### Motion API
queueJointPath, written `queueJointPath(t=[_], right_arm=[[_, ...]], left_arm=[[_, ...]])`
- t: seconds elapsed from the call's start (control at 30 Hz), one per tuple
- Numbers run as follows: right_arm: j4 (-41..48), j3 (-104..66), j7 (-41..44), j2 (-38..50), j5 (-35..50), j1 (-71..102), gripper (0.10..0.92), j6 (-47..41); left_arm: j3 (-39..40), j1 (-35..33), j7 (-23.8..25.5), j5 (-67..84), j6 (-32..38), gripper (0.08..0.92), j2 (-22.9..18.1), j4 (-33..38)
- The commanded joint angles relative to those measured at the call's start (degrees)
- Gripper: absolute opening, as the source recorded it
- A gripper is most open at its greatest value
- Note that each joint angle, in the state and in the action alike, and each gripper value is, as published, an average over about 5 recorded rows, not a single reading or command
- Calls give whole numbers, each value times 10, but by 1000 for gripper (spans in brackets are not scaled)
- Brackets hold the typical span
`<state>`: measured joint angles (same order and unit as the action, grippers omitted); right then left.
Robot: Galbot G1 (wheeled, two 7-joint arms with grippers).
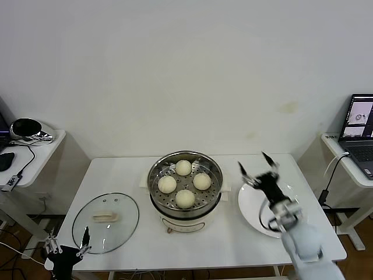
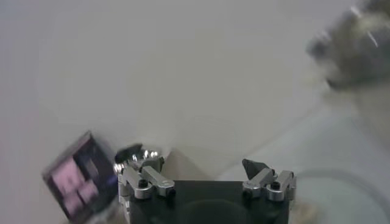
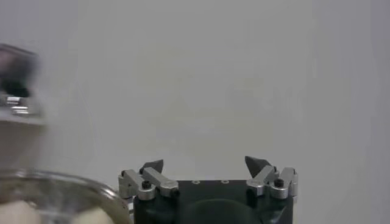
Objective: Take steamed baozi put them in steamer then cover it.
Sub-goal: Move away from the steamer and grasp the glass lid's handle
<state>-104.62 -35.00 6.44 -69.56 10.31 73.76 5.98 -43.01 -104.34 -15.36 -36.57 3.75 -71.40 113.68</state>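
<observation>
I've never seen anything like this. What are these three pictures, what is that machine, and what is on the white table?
It is a two-armed robot. The big picture looks down from its head; the other two come from cameras on its wrists. On the white table stands a shiny round steel steamer holding four cream-white steamed buns. Its round glass lid lies flat to the left, a bare white plate to the right. The right gripper hangs open above the plate; the left gripper sits open at the table's near left edge by the lid. Neither holds anything.
</observation>
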Motion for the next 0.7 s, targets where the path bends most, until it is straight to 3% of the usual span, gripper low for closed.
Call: queueJointPath(t=[0.03, 0.33, 0.7], right_arm=[[-13, -168, -43, -103, -28, 146, 823, 32], [-10, -188, -50, -109, -21, 149, 823, 34], [-27, -201, -59, -123, -14, 168, 823, 35]], left_arm=[[-3, 63, 10, -342, 33, 823, 59, -126], [57, 184, 21, -384, 36, 823, 92, -225], [75, 262, 22, -377, 40, 823, 108, -293]])
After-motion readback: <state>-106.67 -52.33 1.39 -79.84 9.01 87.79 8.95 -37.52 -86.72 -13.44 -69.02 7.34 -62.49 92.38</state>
